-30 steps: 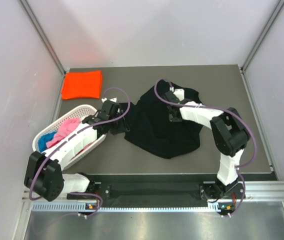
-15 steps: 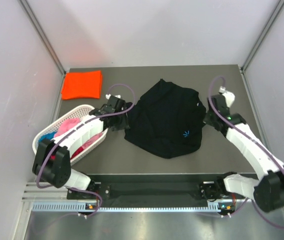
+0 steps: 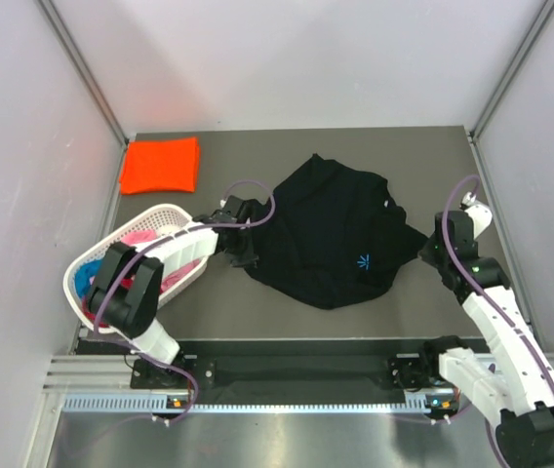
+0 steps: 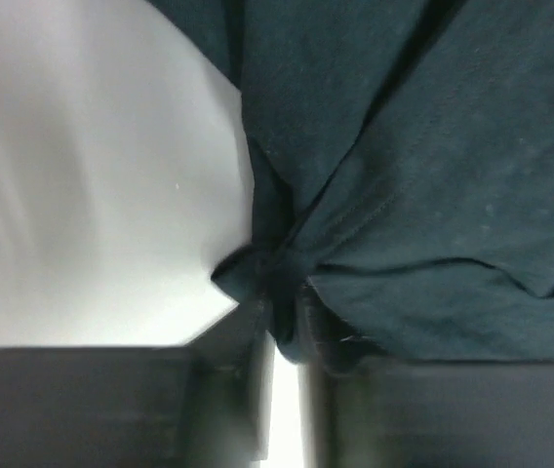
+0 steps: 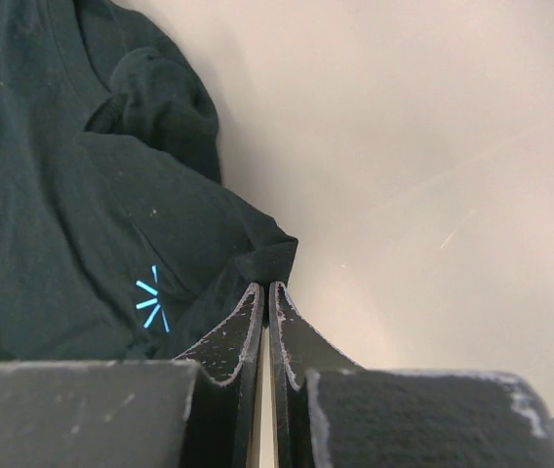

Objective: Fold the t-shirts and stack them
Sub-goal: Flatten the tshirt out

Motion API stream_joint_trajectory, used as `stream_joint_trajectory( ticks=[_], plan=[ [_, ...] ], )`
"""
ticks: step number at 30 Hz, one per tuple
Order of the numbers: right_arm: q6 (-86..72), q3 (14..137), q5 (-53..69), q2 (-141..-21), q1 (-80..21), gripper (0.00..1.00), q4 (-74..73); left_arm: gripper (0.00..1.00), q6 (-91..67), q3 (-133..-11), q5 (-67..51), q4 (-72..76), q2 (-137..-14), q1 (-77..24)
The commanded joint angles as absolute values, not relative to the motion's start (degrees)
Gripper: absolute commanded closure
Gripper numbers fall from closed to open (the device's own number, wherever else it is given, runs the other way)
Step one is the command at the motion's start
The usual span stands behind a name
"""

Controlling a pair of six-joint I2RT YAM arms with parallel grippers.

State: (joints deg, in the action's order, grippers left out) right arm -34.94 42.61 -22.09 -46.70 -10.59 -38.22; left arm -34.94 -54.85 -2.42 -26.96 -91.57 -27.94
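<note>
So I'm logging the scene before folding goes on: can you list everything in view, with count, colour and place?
black t-shirt: 1, black with a small blue mark, rumpled at the table's middle
orange t-shirt: 1, bright orange, folded, far left corner
cloth items: several, pink, magenta, blue, heaped in the basket
basket: 1, white lattice, left side of the table
table: 1, dark grey
left arm: 1, white and black, jaws pinching the black t-shirt's left edge
right arm: 1, white and black, jaws shut on its right edge

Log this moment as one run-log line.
left claw: shut on black t-shirt, edge beside basket | right claw: shut on its opposite edge | orange t-shirt: folded, far-left corner
</note>
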Motion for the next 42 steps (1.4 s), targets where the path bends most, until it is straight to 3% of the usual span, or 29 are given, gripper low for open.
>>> stream_joint_trajectory(
  ticks=[1, 3, 8, 9, 11, 12, 16, 19, 22, 26, 31, 39, 41, 42],
  plan=[
    [-35.9, 44.1, -19.4, -47.3, -9.4, 1.00, -36.7, 0.87, -35.6, -57.6, -4.3, -24.6, -94.5, -28.2],
    [-36.1, 45.3, -19.2, -49.1, -9.1, 1.00, -33.9, 1.00, -35.4, -62.9, -3.6, -26.2, -95.8, -28.1],
    [-36.8, 58.9, -15.0, -62.0, -2.7, 1.00, -25.8, 1.00, -34.0, -85.3, 6.5, -31.6, -100.2, -27.4],
    [-36.5, 62.5, -14.2, -64.8, -1.8, 1.00, -24.6, 1.00, -33.8, -96.6, 8.1, -34.5, -102.8, -27.1],
    [-34.9, 76.8, -12.4, -74.5, -0.4, 1.00, -26.0, 1.00, -33.6, -109.4, 9.3, -38.3, -105.6, -26.2],
    [-33.5, 88.1, -12.0, -77.7, 1.6, 1.00, -30.5, 1.00, -33.5, -122.0, 11.3, -41.5, -108.5, -25.9],
    [-32.0, 106.7, -5.0, -85.3, 8.8, 1.00, -36.2, 1.00, -33.8, -141.6, 13.1, -43.8, -110.3, -23.9],
    [-30.7, 111.7, -4.1, -83.3, 12.6, 1.00, -38.6, 1.00, -34.3, -133.7, 12.0, -39.5, -102.9, -23.4],
    [-28.3, 106.8, -4.6, -77.6, 15.0, 1.00, -41.5, 1.00, -35.0, -115.0, 8.5, -33.0, -92.0, -23.4],
    [-26.5, 86.0, -4.7, -65.5, 15.5, 1.00, -42.4, 1.00, -38.2, -85.5, 4.8, -27.9, -75.3, -23.5],
    [-26.4, 66.1, -8.9, -48.6, 15.6, 1.00, -45.1, 1.00, -41.2, -59.1, -2.9, -26.9, -63.3, -23.6],
    [-29.4, 46.9, -8.4, -36.7, 15.6, 1.00, -45.8, 1.00, -46.4, -36.2, -9.6, -23.2, -53.3, -27.1],
    [-29.9, 45.4, -7.6, -36.0, 15.6, 1.00, -46.5, 0.95, -46.7, -32.9, -8.3, -23.6, -51.9, -28.5],
    [-29.8, 44.7, -6.0, -35.4, 15.6, 1.00, -46.6, 0.83, -46.6, -32.5, -5.7, -25.4, -51.6, -29.3]
  ],
)
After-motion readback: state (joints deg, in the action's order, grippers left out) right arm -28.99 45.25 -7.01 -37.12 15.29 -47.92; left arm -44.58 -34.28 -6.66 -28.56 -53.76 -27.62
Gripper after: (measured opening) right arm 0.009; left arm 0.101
